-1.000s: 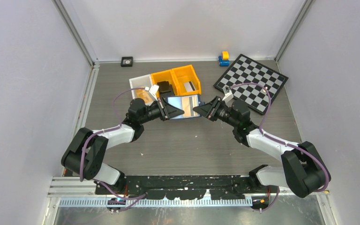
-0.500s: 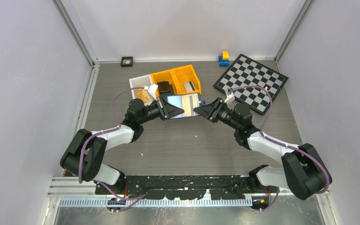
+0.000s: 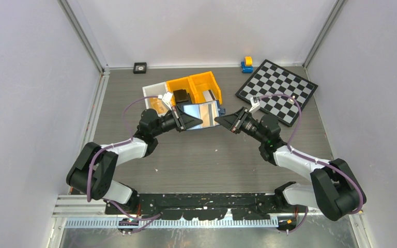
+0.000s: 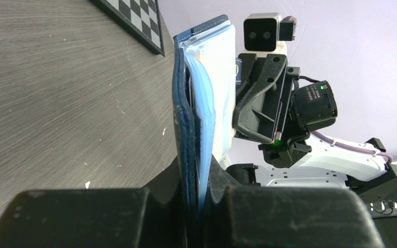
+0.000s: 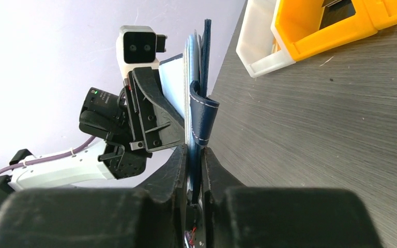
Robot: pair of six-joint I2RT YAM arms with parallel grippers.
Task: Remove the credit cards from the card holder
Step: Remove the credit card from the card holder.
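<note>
Right tool (image 5: 194, 168) moved in, now pinching card holder (image 3: 204, 111) | left tool (image 4: 195, 187) clamps it

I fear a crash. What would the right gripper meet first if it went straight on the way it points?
The right gripper grips the card holder, so that comes first; beyond it, probably the left gripper, facing it.

Navy card holder (image 3: 207, 111), orange bins (image 3: 192, 82)

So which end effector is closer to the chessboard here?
Right. The right end effector is close to the chessboard corner, gripping the card holder. The left end effector grips the holder's other end, farther away.
</note>
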